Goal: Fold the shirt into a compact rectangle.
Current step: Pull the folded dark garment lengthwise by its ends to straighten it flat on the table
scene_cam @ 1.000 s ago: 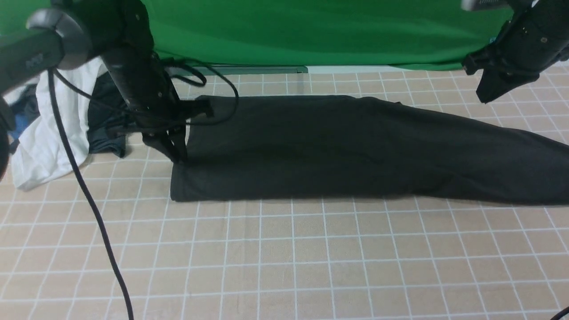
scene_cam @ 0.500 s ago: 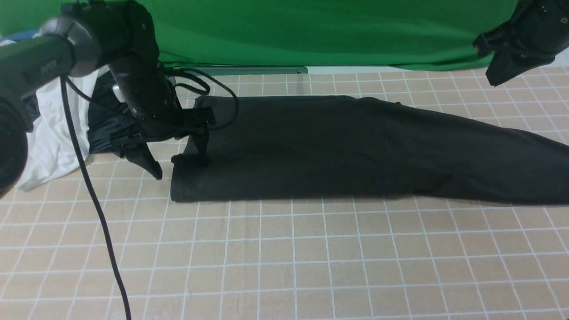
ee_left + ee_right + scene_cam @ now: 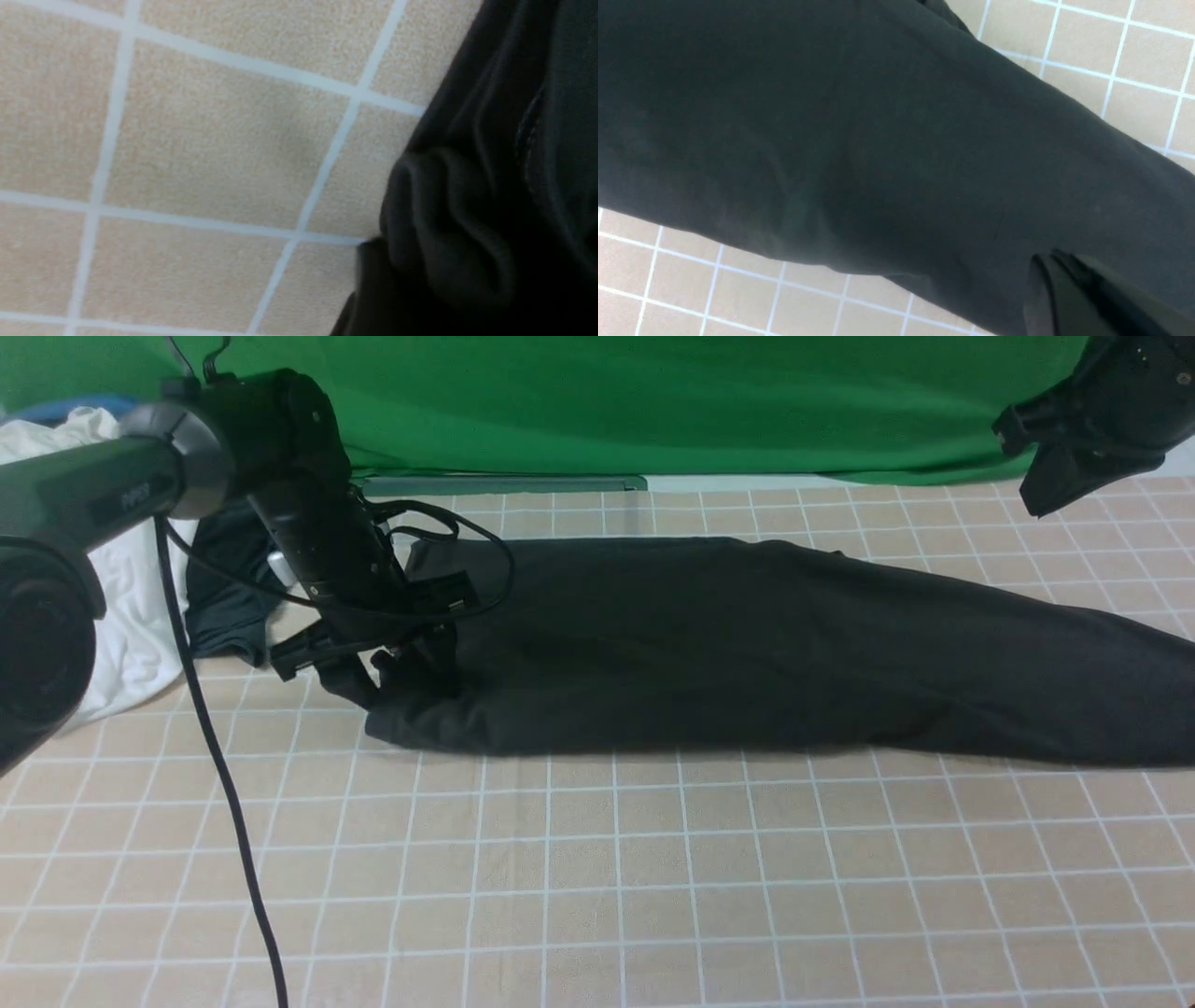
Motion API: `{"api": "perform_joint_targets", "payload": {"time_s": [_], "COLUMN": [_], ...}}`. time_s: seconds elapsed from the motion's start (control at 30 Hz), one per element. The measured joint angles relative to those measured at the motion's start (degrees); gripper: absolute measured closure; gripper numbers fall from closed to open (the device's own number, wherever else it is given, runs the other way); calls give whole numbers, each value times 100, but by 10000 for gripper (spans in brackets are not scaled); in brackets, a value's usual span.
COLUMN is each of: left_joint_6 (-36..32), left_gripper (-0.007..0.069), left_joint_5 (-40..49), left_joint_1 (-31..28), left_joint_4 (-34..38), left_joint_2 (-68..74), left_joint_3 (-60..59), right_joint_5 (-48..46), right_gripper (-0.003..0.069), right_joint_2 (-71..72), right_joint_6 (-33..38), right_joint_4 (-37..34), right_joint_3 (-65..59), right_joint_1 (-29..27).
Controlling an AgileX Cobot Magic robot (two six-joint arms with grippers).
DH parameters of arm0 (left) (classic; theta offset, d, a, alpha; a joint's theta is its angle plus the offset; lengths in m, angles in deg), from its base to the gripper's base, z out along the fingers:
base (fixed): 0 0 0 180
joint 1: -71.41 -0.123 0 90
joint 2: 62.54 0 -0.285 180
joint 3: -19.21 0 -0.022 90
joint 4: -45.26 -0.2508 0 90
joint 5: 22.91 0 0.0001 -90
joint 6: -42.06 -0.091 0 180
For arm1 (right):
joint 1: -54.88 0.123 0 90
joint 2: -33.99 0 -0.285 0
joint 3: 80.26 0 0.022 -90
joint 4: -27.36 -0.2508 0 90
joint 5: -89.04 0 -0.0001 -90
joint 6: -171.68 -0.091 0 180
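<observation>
The black shirt [image 3: 747, 644] lies as a long folded band across the gridded mat, its right end running out of the front view. No print or label shows. My left gripper [image 3: 397, 686] is down at the band's left end, closing on bunched fabric there. In the left wrist view the black fold [image 3: 444, 233] bulges just in front of the dark jaws. My right gripper [image 3: 1036, 504] hangs raised at the far right, well above the shirt. It is shut and empty, and its fingertips [image 3: 1045, 270] show pressed together over the cloth [image 3: 878, 140].
A white garment [image 3: 121, 616] and a smaller dark grey-green garment [image 3: 224, 607] are heaped at the left, behind my left arm. A black cable [image 3: 224, 803] trails from that arm over the tan mat [image 3: 597, 896]. A green backdrop [image 3: 653, 401] closes the far side.
My left gripper opened astride the shirt's left end, then shifted right and began closing on it, so the corner is now bunched and rounded. The right gripper rose slightly early on, then held.
</observation>
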Motion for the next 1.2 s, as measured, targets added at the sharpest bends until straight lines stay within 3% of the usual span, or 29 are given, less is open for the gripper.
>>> {"api": "perform_joint_targets", "payload": {"time_s": [0.1, 0.3, 0.43, 0.5, 0.67, 0.77, 1.0, 1.07, 1.2], "left_joint_6": [-120, -323, -339, -379, -424, -476, -527, -527, -532], "left_gripper": [438, 445, 445, 445, 445, 445, 445, 445, 445], "left_joint_5": [-51, -50, -21, -8, 11, 10, 10, 10, 10], "left_joint_1": [0, 18, 25, 25, 27, 27, 27, 27, 27], "left_joint_4": [142, -19, -145, -205, -378, -410, -418, -418, -412], "left_joint_2": [11, -151, -387, -558, -594, -593, -593, -593, -593], "left_joint_3": [4, -58, -115, -119, -136, -151, -151, -151, -151], "right_joint_5": [0, 40, 76, 319, 652, 828, 1105, 1250, 1455], "right_gripper": [635, 635, 635, 635, 620, 543, 100, 54, 40], "right_joint_2": [0, 227, 413, 429, 257, 70, -557, -696, -907], "right_joint_6": [0, 6, -23, -45, -102, -42, 162, 167, 173], "right_joint_4": [54, 338, 400, 413, 352, 336, 309, 309, 309], "right_joint_3": [0, -659, -1422, -1840, -2004, -2004, -2011, -2011, -2011], "right_joint_1": [0, -256, -868, -1469, -2190, -2314, -2338, -2338, -2338]}}
